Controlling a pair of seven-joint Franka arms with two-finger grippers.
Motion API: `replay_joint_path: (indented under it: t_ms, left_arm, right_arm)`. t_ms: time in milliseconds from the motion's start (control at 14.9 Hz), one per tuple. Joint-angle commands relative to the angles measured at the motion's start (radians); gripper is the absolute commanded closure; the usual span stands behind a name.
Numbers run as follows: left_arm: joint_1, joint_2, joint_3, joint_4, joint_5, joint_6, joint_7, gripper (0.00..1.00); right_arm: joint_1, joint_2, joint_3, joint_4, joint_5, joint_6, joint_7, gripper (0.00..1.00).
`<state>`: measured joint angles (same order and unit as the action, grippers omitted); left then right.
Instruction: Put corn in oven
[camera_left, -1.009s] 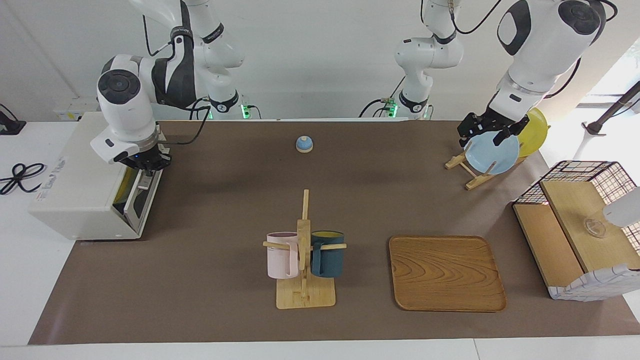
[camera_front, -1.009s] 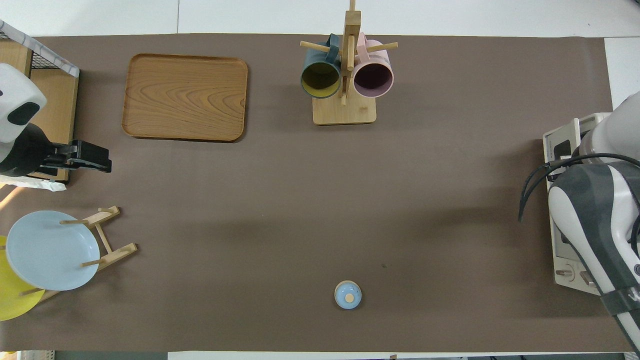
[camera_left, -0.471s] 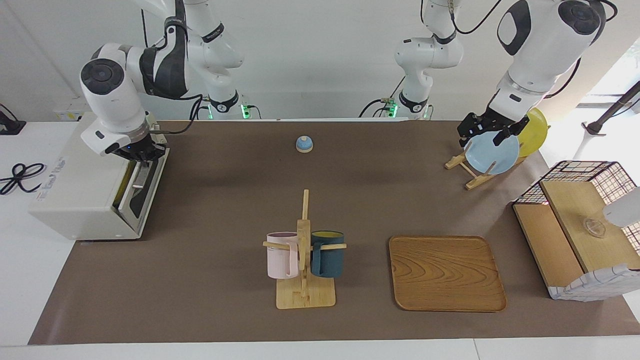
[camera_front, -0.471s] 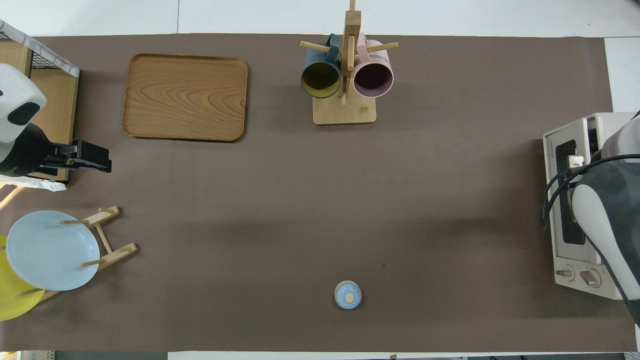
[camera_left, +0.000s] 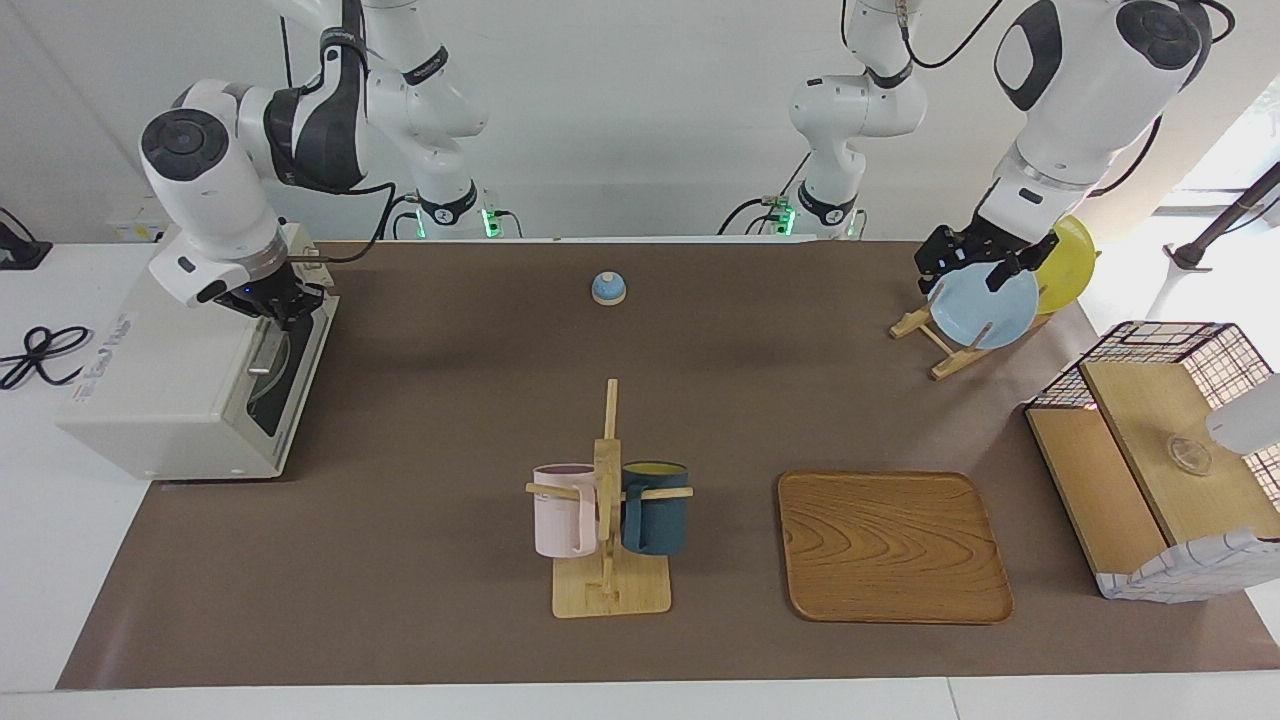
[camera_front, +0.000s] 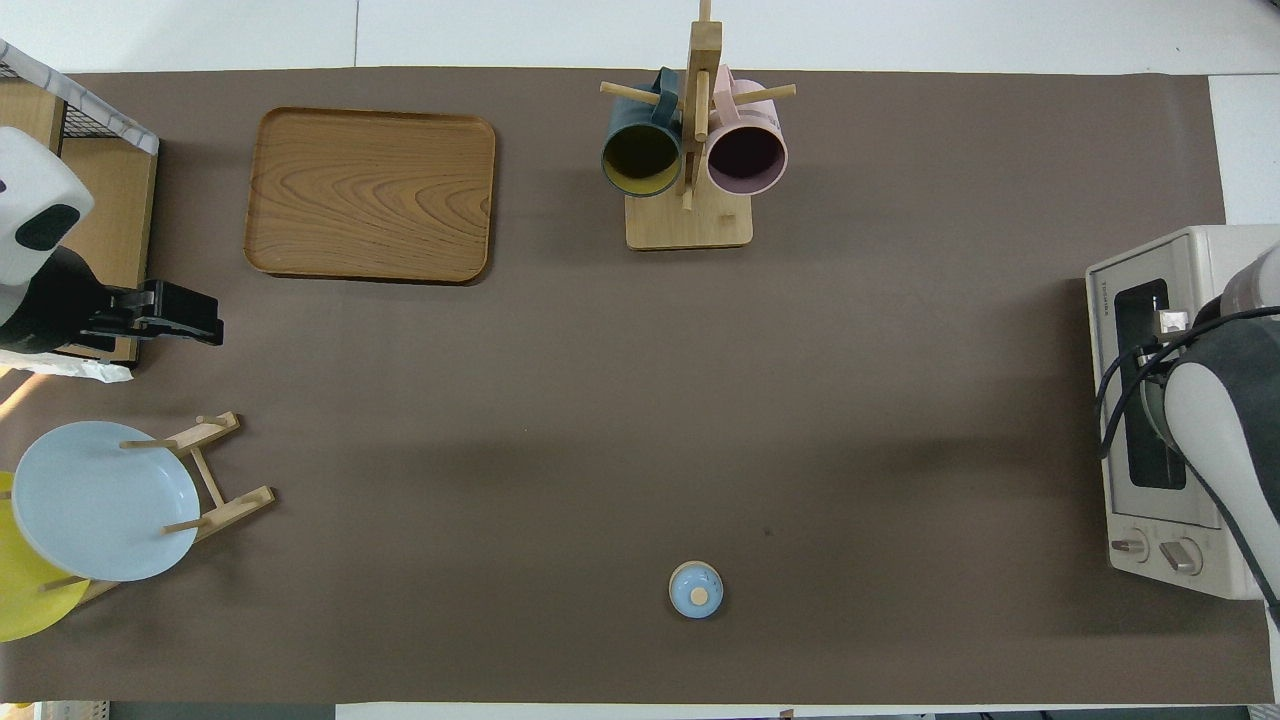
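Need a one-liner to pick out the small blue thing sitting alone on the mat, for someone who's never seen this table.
Start at the brown mat covering the table, then find the wooden mug rack with a pink and a dark blue mug. Nearer to the robots than that rack sits a small round pale blue lid with a tan knob on top. It stands alone on bare mat, touching nothing.

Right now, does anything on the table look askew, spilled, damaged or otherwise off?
Nothing stands out. The oven has its door shut, the right gripper at the door's top edge. The mugs hang on their stand and the plates sit in their rack.
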<state>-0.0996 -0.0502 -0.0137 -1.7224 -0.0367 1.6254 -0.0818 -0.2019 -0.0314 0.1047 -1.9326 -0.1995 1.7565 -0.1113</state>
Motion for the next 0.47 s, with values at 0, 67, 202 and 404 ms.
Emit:
replay_joint_path:
  t_ms: [0, 67, 202, 404]
  left_arm:
    - [0.006, -0.019, -0.005, -0.017, 0.017, 0.014, 0.002, 0.0]
    - [0.006, -0.019, -0.005, -0.017, 0.017, 0.014, 0.002, 0.0]
    - [0.006, -0.019, -0.005, -0.017, 0.017, 0.014, 0.002, 0.0]
    - [0.006, -0.02, -0.005, -0.017, 0.017, 0.014, 0.002, 0.0]
  right_arm:
    - [0.002, -0.007, 0.013, 0.061, 0.093, -0.061, -0.018, 0.78]
    - [0.007, -0.01, 0.016, 0.078, 0.123, -0.081, -0.015, 0.67]
    - [0.028, -0.01, 0.018, 0.124, 0.188, -0.129, -0.011, 0.42]
    - [0.064, -0.012, 0.024, 0.168, 0.236, -0.158, 0.028, 0.0]
